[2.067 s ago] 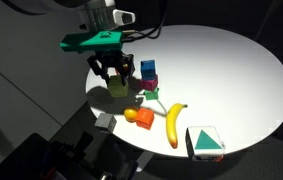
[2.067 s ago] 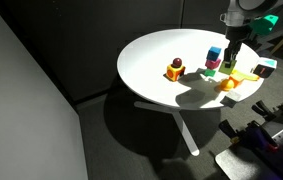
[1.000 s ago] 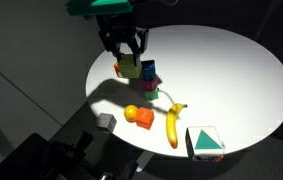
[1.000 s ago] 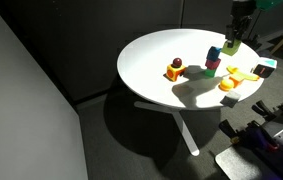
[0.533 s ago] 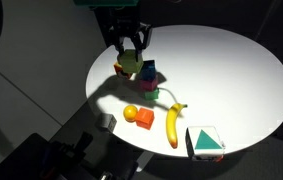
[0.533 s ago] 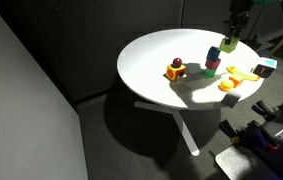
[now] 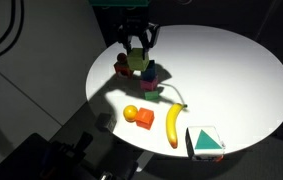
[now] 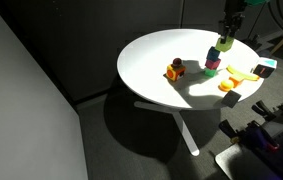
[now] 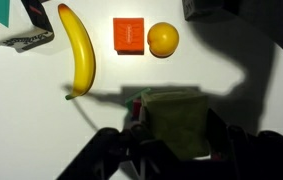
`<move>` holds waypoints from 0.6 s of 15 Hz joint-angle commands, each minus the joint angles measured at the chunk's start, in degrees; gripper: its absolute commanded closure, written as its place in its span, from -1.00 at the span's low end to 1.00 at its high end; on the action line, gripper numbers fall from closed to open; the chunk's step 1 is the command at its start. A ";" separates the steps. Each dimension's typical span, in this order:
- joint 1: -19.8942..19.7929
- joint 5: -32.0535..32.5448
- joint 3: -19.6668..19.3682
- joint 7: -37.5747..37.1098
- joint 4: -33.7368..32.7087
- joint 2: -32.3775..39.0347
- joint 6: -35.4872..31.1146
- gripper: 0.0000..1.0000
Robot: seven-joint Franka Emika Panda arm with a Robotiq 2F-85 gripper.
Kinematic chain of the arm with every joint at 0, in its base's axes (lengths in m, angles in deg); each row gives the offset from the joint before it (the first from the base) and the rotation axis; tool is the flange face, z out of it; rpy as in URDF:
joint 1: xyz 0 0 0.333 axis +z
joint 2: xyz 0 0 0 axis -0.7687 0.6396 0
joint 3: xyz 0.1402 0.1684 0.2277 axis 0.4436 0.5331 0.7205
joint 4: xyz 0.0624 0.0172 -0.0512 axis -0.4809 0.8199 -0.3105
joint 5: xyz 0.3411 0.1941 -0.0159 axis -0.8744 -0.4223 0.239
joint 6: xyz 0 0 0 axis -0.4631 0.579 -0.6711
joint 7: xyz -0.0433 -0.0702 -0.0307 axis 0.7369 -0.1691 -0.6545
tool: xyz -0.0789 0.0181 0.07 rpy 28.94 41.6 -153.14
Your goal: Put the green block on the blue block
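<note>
Round white tabletop (image 7: 231, 70) | hand (image 7: 137, 57) grips cube-shaped green block (image 7: 138, 63) | smooth curved banana (image 7: 173, 125) lies apart

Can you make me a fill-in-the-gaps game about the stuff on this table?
The long yellow fruit on the white table is a ____. The round fruit right beside the red-orange block is an ____. The green block is held by the robot's ____.
Missing words: banana, orange, gripper.
</note>
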 commanded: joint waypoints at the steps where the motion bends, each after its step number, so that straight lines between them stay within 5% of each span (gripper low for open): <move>1: -0.45 -0.64 0.43 -1.87 -4.18 2.43 2.48 0.39; 9: -0.47 -0.61 0.55 -3.36 -7.60 5.23 2.84 0.39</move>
